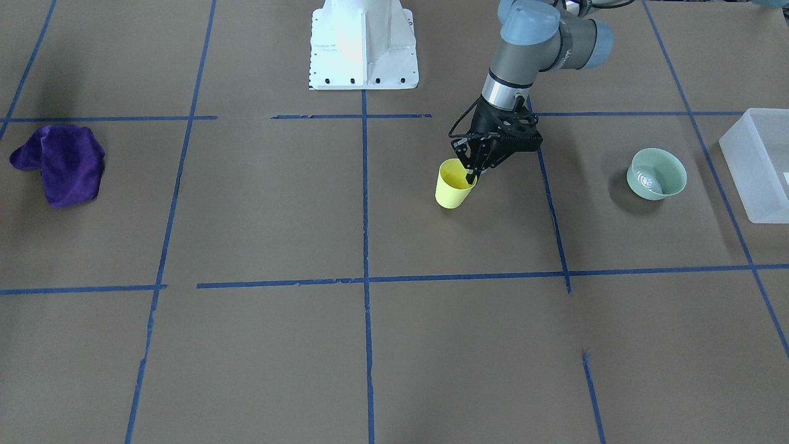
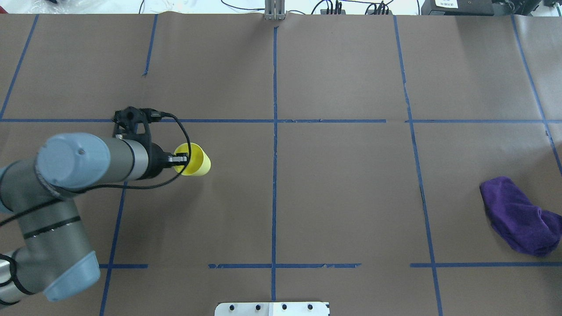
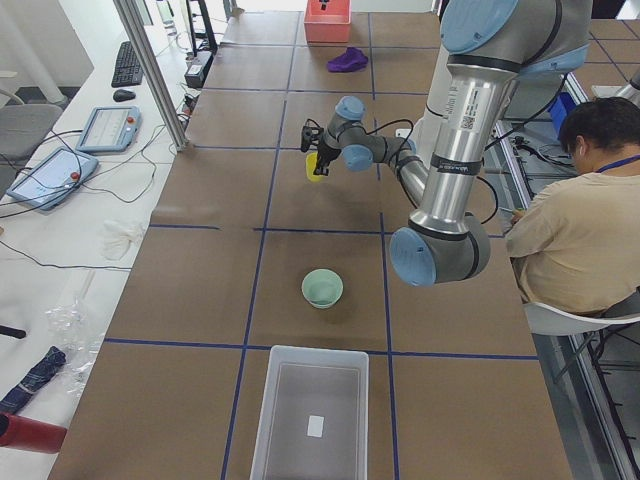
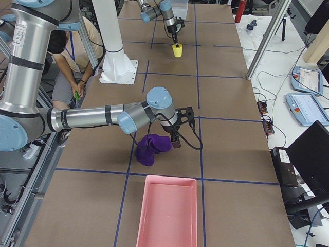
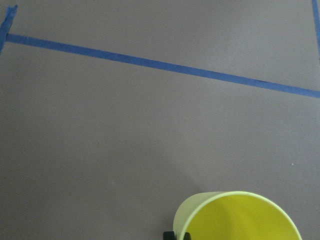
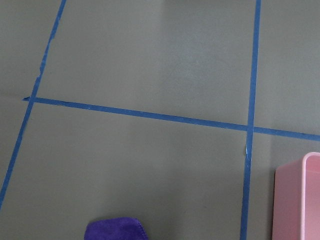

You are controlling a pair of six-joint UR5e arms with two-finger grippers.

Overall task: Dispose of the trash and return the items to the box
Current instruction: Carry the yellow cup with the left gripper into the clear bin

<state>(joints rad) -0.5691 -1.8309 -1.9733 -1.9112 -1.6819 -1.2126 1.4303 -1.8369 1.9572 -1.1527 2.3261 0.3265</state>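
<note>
The yellow cup (image 1: pixel 452 191) is smooth, thin-walled plastic, tapering to a narrower base, mouth up. The left gripper (image 1: pixel 473 177) comes down on its rim with jaws drawn narrow, one black finger inside the wall and one outside, pinching it. In the front-facing view the bowl (image 1: pixel 657 174), round, glossy and pale mint, stands at three o'clock of the cup, well apart; a blue tape line (image 1: pixel 550 203) runs between them. The box (image 1: pixel 749 166), frosted, translucent and rectangular, lies at three o'clock of the bowl, cut by the view's edge. The table (image 1: pixel 370 345) is matte brown. A crumpled, fuzzy purple cloth (image 1: pixel 65 163) lies far off at nine o'clock. In the exterior right view the right gripper (image 4: pixel 176 140) hangs just over that cloth, a pink tray (image 4: pixel 167 216) at its six o'clock; its jaws are wide open.
</note>
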